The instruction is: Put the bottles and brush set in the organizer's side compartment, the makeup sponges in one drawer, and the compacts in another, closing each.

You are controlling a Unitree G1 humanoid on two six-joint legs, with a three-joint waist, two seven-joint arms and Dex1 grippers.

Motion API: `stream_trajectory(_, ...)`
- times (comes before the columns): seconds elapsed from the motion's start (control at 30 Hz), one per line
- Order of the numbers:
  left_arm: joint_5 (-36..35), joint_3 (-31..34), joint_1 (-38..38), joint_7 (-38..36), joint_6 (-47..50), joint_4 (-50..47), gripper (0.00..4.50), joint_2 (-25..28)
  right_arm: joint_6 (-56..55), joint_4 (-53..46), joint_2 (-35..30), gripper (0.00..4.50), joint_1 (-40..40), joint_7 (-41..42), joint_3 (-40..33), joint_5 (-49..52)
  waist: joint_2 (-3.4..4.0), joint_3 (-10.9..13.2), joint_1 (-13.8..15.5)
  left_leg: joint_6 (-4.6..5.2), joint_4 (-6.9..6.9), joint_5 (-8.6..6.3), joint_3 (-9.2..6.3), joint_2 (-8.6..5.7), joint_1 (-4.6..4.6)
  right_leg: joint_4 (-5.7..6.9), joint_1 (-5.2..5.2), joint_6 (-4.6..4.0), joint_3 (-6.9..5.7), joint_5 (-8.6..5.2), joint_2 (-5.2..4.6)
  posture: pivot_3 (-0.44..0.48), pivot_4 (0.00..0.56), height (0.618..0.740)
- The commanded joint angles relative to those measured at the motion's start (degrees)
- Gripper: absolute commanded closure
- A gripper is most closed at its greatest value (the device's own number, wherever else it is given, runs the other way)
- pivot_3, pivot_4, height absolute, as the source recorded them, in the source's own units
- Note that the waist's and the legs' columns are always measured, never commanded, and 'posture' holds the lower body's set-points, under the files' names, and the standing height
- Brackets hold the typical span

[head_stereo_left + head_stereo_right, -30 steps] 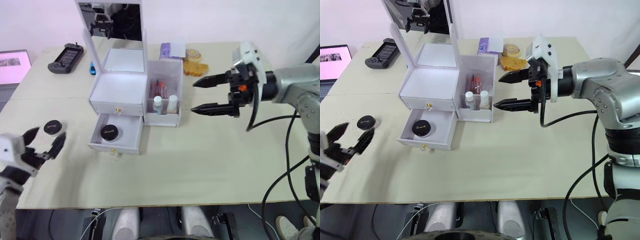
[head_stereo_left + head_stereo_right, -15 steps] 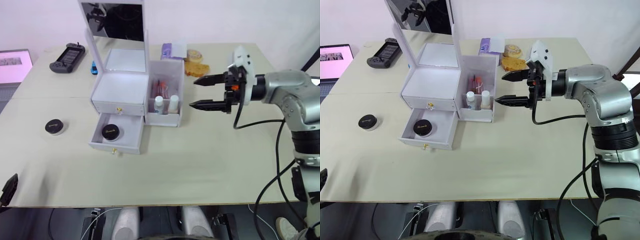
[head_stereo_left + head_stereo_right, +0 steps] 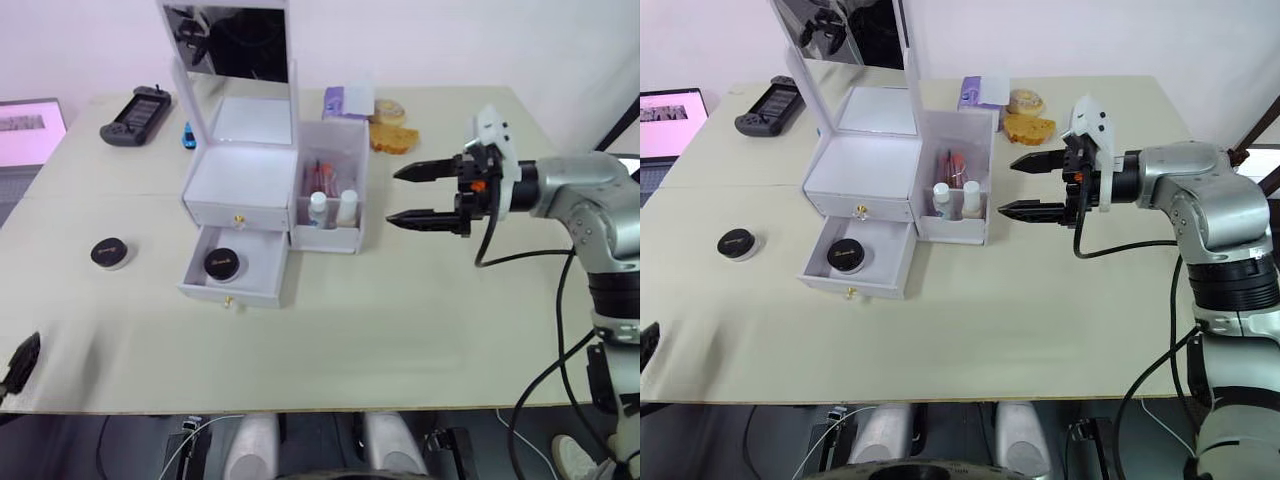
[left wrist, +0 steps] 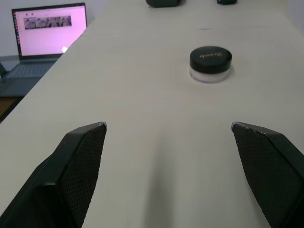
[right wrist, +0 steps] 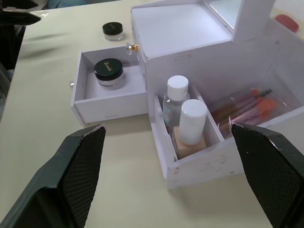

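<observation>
Beige desk [image 3: 400, 330]: we see the left pincer [image 4: 166, 137], released, now withdrawn to the near left edge, leaving one compact [image 3: 108, 252] outside. Its twin [image 3: 220, 264] sits in the open lower drawer [image 3: 235, 270] (unclosed). Right pincer [image 3: 415, 195] stays released beside the organizer [image 3: 250, 180].
</observation>
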Motion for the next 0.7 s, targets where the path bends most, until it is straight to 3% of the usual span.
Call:
stream_trajectory(0.03, -1.86, -0.77, -3.44, 2.91, 4.50, -3.18, 0.08, 2.85, 1.39, -3.79, 0.25, 0.00, -0.65, -0.56, -2.56, 2.20, 0.00, 0.00, -0.11, 0.00, 0.00, 0.00, 0.01, 0.00, 0.00, 0.00, 0.00, 0.01, 0.01, 0.00, 0.00, 0.000, 0.150, 0.740)
stream_trajectory(0.17, 3.22, -6.72, -9.93, 8.11, 9.26, -2.71, 0.08, 6.44, 4.11, -6.43, 2.05, 0.00, -1.25, -4.00, -3.54, 3.83, 0.01, 0.00, -0.20, 0.00, -0.01, 0.00, -0.01, 0.00, 0.03, 0.05, 0.01, 0.13, 0.00, 0.07, 0.01, 0.000, 0.150, 0.740)
stream_trajectory(0.33, 8.24, -14.34, -18.57, 9.09, 10.03, 3.25, 0.08, 9.09, 7.40, -9.97, 3.12, 0.00, -1.73, -7.15, -4.61, 5.87, 0.01, 0.00, -0.30, 0.00, -0.02, 0.01, -0.01, 0.00, 0.03, 0.05, 0.01, 0.22, 0.01, 0.12, 0.03, 0.000, 0.150, 0.740)
stream_trajectory(0.53, 12.85, -19.49, -26.90, 11.45, 8.22, 13.14, 0.08, 8.23, 10.94, -13.42, 7.96, 0.00, -3.69, -13.99, -6.20, 9.41, 0.01, 0.00, -0.41, 0.00, -0.06, 0.01, -0.02, 0.00, 0.05, 0.09, 0.00, 0.26, 0.00, 0.15, 0.05, 0.000, 0.150, 0.740)
stream_trajectory(0.7, 13.08, -21.74, -30.31, 10.25, 6.09, 16.64, 0.08, 6.47, 12.05, -14.68, 7.64, 0.00, -3.40, -15.43, -6.86, 10.44, -0.02, -0.01, 0.00, -0.01, -0.03, 0.01, -0.04, 0.00, 0.00, 0.09, 0.00, 0.28, -0.02, 0.16, 0.02, 0.000, 0.150, 0.740)
